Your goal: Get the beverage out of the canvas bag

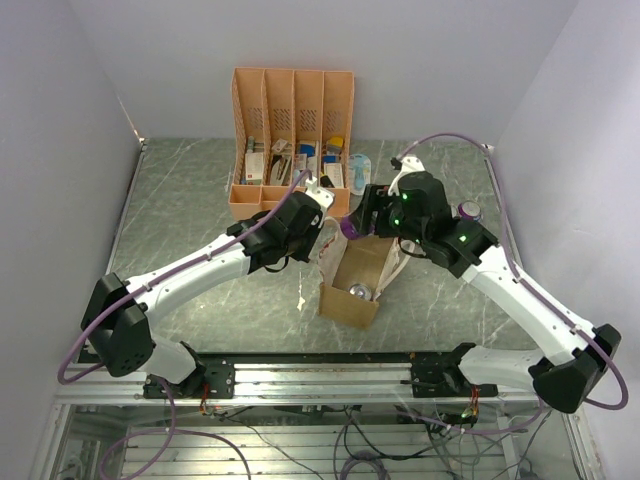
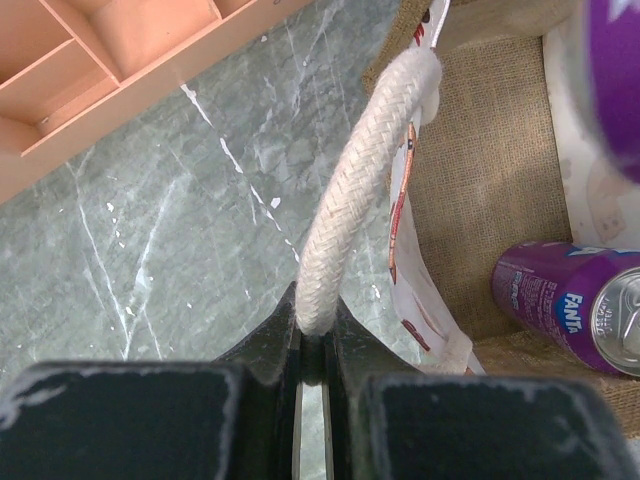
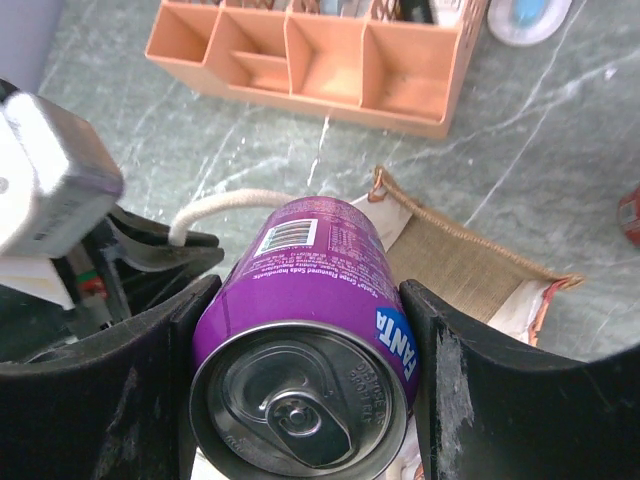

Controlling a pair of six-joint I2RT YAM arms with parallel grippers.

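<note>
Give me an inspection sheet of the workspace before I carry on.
Surface: green marbled table, no spills seen.
Job's things: canvas bag open; Fanta can held above it; second can lying inside.
Clutter: salmon organizer; white-blue item beside it; purple round item at right.
Grippers: left pincer shut on the bag's rope handle; right pincer shut on the Fanta can.
Cables: purple cables along both arms; wires below the front rail.
Surroundings: white walls.

I count two purple Fanta cans, held can (image 3: 305, 330) and bagged can (image 2: 575, 315), plus maybe a third can (image 1: 468, 211). One canvas bag (image 1: 345, 305), one salmon four-slot desk organizer (image 1: 292, 100), two grippers: left gripper (image 2: 315, 325), right gripper (image 3: 305, 300).
</note>
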